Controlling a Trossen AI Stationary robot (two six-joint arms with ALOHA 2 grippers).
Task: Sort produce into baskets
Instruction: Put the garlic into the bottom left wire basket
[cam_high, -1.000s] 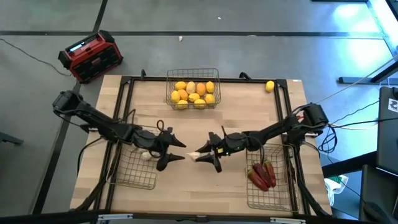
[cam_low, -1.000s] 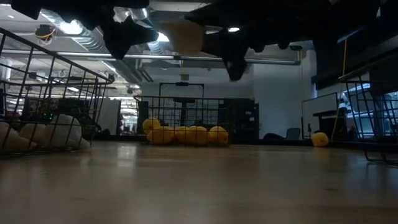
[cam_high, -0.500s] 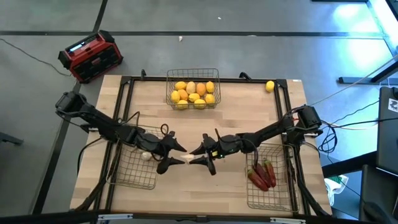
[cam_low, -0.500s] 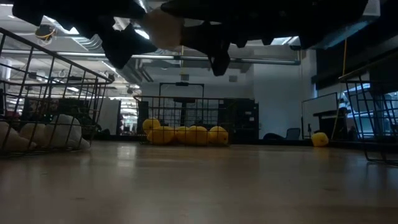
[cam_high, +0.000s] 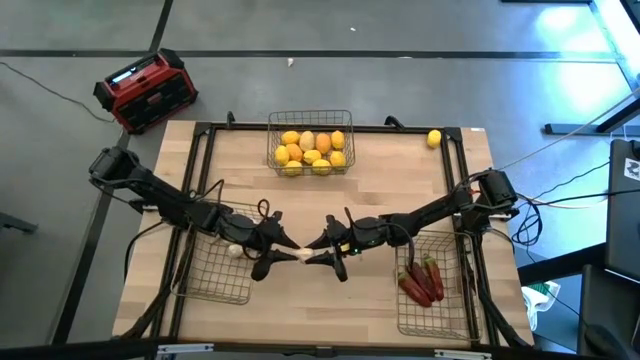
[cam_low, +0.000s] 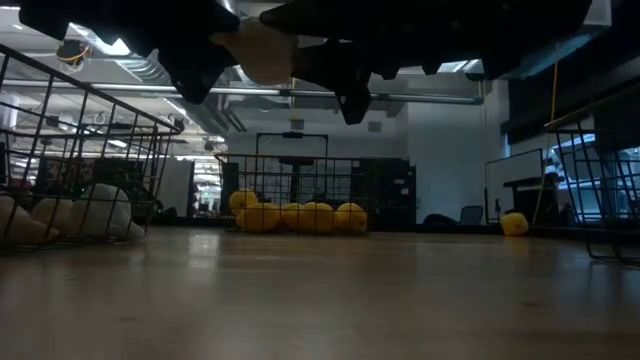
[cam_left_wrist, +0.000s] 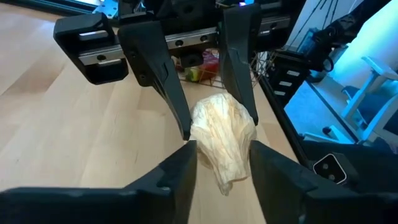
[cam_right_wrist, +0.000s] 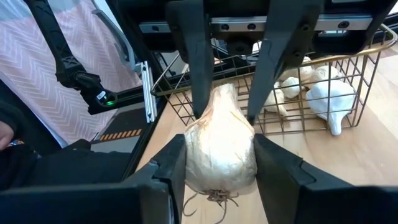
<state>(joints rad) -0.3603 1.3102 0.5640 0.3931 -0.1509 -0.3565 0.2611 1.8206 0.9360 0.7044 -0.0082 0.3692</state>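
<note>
Garlic (cam_right_wrist: 219, 144) is the piece at risk here: one white bulb hangs in the air over the middle of the table (cam_high: 380, 180), caught between both grippers at once, and a handover like this could drop it if the right gripper (cam_high: 318, 251) lets go before the left has a firm hold, or tear its papery skin if both pull. A fall would likely leave it rolling on bare wood, short of the left basket (cam_high: 213, 262) where other white bulbs already lie. The right gripper pinches the bulb's fat body, its fingers partly spread around it. The left gripper (cam_high: 282, 253) faces it with its fingers against the bulb's other end, about half spread; whether that grip is firm I cannot tell.
</note>
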